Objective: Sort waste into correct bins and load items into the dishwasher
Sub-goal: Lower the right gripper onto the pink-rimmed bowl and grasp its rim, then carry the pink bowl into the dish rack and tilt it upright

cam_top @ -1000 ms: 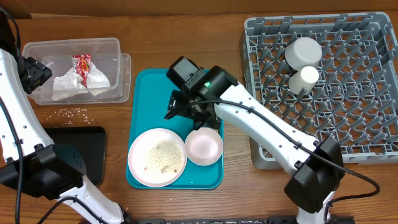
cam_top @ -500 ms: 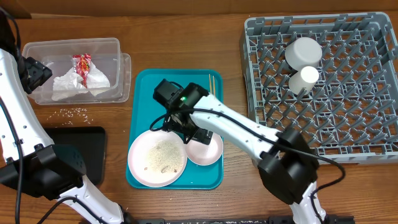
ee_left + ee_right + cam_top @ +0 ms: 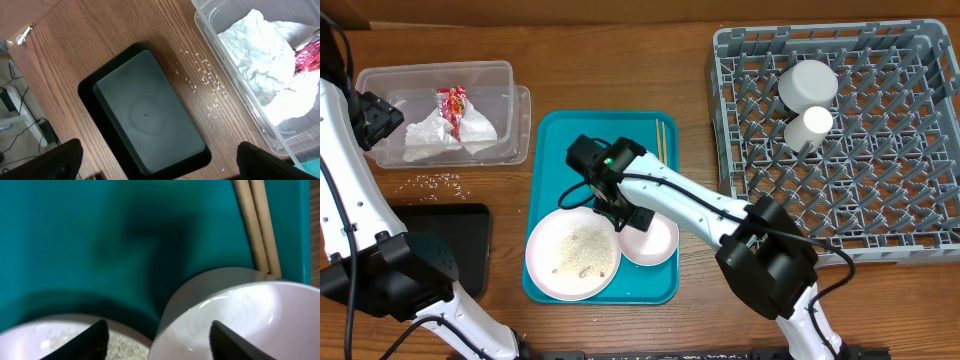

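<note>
Teal tray [image 3: 552,150], grey rack [image 3: 840,31], perhaps pinkish bowl [image 3: 655,241]

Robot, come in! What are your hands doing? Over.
Left gripper open above black tray. Right gripper open, low over bowl rim. Rice-covered plate right beside bowl. Over.

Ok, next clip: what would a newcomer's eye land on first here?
The teal tray in the middle stands out, with the right end effector low over it, open above the edges of a rice-strewn plate and a bowl. Next comes the grey rack on the right, holding two white cups.
</note>
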Motion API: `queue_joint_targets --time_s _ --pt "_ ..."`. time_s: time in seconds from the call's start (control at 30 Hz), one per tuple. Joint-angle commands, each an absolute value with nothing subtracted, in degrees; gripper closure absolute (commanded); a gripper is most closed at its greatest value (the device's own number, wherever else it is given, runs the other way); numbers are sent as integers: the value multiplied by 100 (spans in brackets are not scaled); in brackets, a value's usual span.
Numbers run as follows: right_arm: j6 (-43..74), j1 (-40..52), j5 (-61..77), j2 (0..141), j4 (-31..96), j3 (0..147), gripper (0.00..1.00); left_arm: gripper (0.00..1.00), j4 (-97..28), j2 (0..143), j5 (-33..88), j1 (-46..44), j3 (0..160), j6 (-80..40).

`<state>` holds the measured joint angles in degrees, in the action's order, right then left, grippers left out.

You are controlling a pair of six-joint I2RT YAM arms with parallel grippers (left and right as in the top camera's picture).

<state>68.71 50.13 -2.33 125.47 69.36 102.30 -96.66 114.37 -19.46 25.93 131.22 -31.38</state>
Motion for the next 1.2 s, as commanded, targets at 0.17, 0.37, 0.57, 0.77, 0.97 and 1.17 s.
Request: queue_joint_targets --time_s 0.17,0.37,0.57,0.77,0.97,1.17 --pt "6904 5002 -228 12807 6897 10217 70 0 -9666 11476 -1944 2602 13074 -3087" --pt "6901 5002 -231 12794 7037 10324 82 0 -9666 11476 -1944 2585 13074 -3087" --pt "6716 5002 -252 12772 7546 10969 96 0 -9666 11476 -1944 2585 13074 -3087" --pt "6167 4735 -263 12488 8285 11987 96 0 -9666 11476 -1944 2580 13074 -3087" --pt "5251 3581 -716 11937 9544 13238 96 0 -9666 11476 -1944 2580 13074 -3087" --pt "4099 2097 158 11338 9706 13399 96 0 -9666 11476 -1944 2580 13074 -3087"
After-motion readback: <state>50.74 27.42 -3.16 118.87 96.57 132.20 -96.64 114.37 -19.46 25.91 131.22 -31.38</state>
